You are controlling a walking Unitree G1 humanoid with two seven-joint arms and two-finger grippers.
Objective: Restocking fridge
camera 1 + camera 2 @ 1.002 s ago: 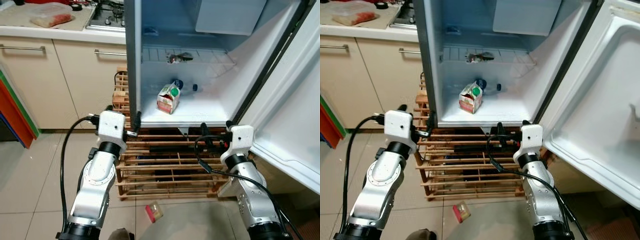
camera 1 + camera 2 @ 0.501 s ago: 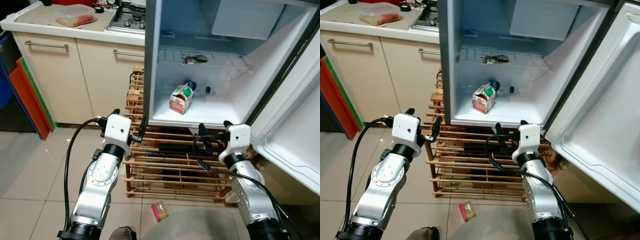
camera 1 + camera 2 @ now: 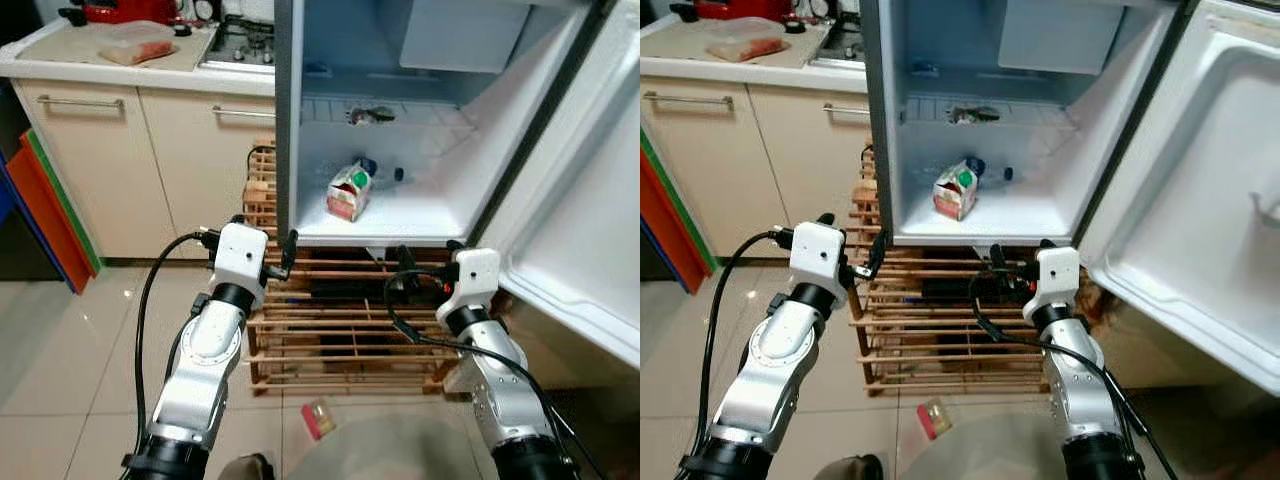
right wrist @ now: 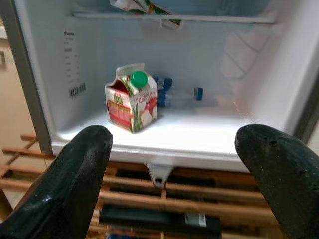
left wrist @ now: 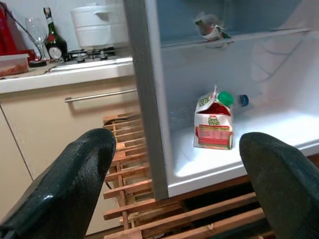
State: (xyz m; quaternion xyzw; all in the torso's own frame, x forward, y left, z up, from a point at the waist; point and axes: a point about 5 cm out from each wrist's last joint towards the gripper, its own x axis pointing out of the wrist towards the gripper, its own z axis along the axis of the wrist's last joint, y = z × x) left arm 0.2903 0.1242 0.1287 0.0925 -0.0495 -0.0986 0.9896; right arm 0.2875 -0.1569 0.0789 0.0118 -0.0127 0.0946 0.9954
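Fridge (image 3: 300, 120) stands open, door (image 3: 590, 230) swung to robot's right. Milk carton (image 3: 349, 191) with green cap upright on fridge floor, bottle (image 4: 179, 94) lying just behind it. Small packet (image 3: 370, 114) on wire shelf above. Left claw (image 3: 262, 262) and right claw (image 3: 428, 275) both spread wide, holding nothing, raised before fridge's lower edge, above wooden rack (image 3: 340, 330). Small carton (image 3: 318, 418) lies on tiled floor. Surface (image 3: 90, 65) at left carries food container (image 3: 135, 48).
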